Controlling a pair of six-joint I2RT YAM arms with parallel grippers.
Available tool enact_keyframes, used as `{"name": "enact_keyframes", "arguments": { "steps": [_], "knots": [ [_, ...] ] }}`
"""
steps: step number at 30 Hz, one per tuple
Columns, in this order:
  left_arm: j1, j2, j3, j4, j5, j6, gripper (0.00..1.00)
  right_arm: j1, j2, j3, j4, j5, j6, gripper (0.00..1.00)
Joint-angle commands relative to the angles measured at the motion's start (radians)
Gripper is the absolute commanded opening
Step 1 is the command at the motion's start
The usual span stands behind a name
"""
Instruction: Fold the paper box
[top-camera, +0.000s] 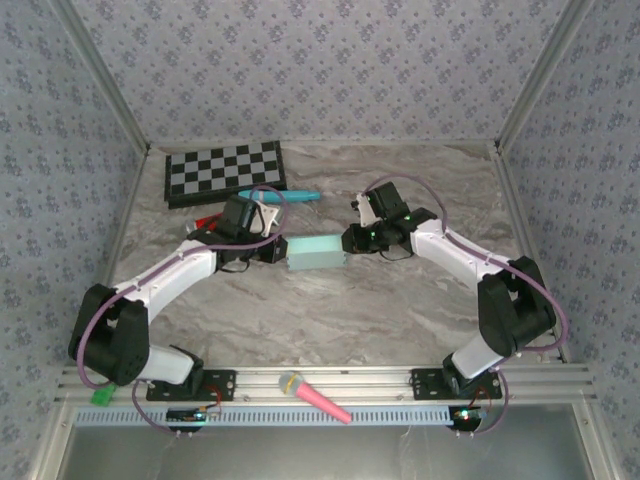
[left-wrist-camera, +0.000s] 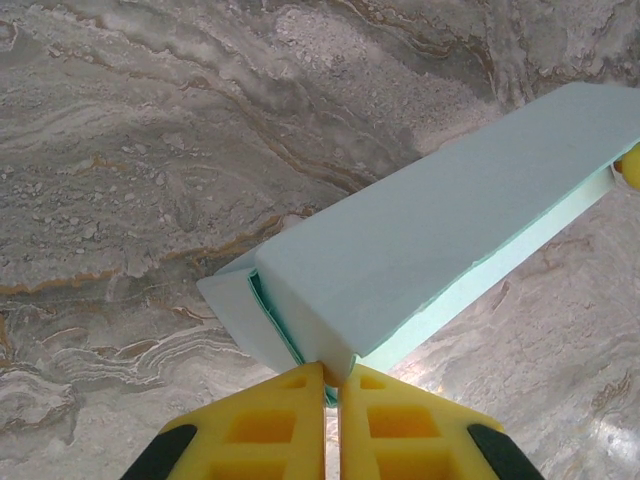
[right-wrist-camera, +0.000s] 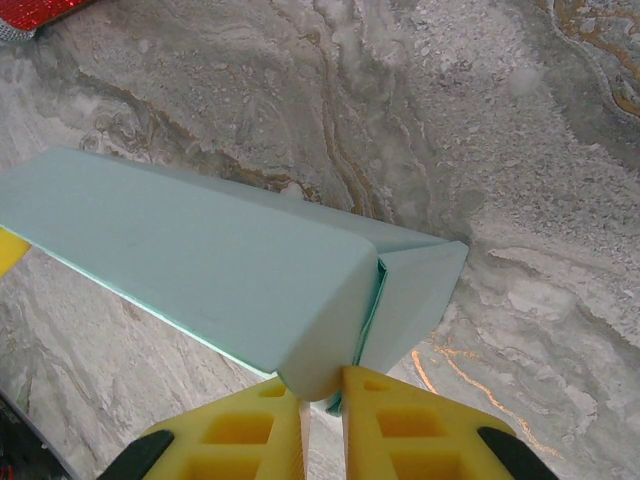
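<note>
Two claws reached the paper box (top-camera: 316, 253) from opposite ends near the middle of the marbled surface (top-camera: 330, 320). Its long axis ran left to right, roughly parallel to the near edge. At the far left, a checkerboard (top-camera: 225, 170) lay toward the back of the surface, with a red item (top-camera: 205, 222) nearer the left arm and a teal marker pen (top-camera: 285, 194) just in front of the board's right corner. The left claw (top-camera: 274, 251) was clenched on the box's left end. In the left wrist view its yellow fingers (left-wrist-camera: 265, 425) stood almost together, pinching the lower corner of that end. From there the pale aqua box (left-wrist-camera: 440, 230) stretched away toward the upper right, and an end flap (left-wrist-camera: 232, 300) stuck out loose to one side. The box appeared closed along its length as a slim rectangular tube, its broad face up. At the right end, the right claw (top-camera: 350, 240) was still slightly open at the cardboard. In the right wrist view its fingers (right-wrist-camera: 400, 430) stood at the bottom corner of that end, with the box (right-wrist-camera: 190, 270) pointing away toward the upper left. Here too an end flap (right-wrist-camera: 420, 290) hung open beside it. Whether the box touched the surface or hung just above it could not be told.
</note>
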Motion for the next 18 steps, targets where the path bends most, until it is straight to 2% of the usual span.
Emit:
{"name": "enact_keyframes", "arguments": {
  "steps": [1, 9, 14, 18],
  "knots": [
    [-0.013, 0.025, -0.021, -0.041, -0.032, 0.025, 0.1, 0.002, -0.026, -0.018, -0.012, -0.009, 0.004, 0.17],
    [-0.017, 0.034, -0.019, -0.036, -0.037, 0.024, 0.1, -0.011, -0.093, -0.015, 0.02, -0.037, 0.009, 0.34],
    [-0.017, 0.034, -0.02, -0.035, -0.039, 0.024, 0.1, -0.028, -0.101, -0.016, 0.072, -0.087, 0.038, 0.39],
    [-0.018, 0.037, -0.02, -0.033, -0.038, 0.025, 0.1, -0.041, -0.08, 0.007, 0.081, -0.082, 0.063, 0.4]
  ]
}}
